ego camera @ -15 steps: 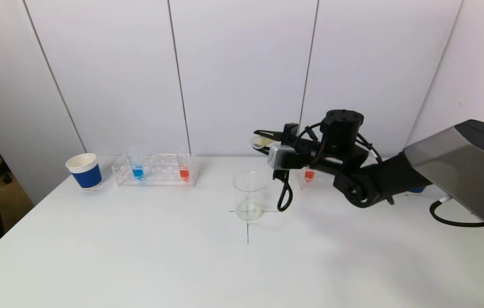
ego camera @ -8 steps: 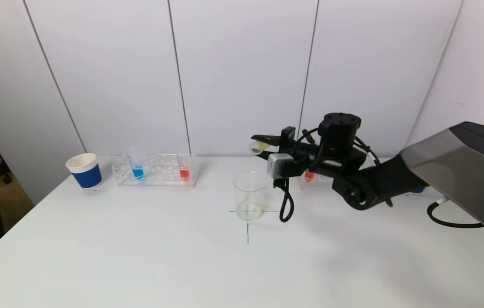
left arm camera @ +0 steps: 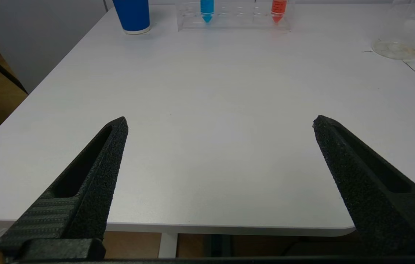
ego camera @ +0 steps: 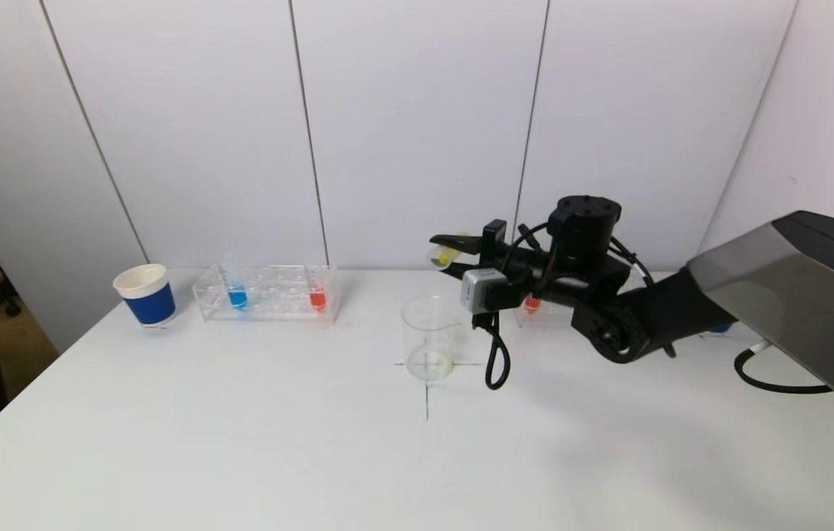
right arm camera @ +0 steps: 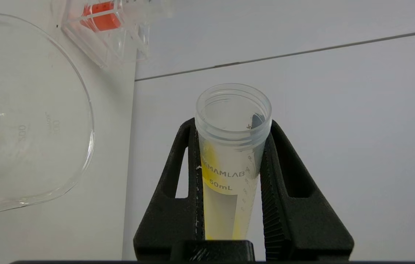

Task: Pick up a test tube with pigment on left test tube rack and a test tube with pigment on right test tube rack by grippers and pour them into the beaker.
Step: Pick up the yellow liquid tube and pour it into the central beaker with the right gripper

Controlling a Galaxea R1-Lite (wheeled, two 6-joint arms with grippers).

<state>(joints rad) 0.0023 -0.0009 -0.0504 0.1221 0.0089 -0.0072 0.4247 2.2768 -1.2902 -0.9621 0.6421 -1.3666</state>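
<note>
Pale wall panels (ego camera: 417,133), split by thin dark vertical seams, are standing behind a white desk (ego camera: 240,457) that is filling the foreground. A side wall (ego camera: 829,110) is angling in at the right. Brown wooden floor (ego camera: 11,346) is showing at the left edge.

— Where is the yellow tube (right arm camera: 232,146)?
— Lying roughly level above and behind the beaker (ego camera: 429,338), mouth open; yellow streaks cling inside.
— And the racks?
— Left rack (ego camera: 267,293) holds blue (ego camera: 237,296) and red (ego camera: 318,298) tubes upright; right rack (ego camera: 534,306) shows one red tube (ego camera: 532,302).
</note>
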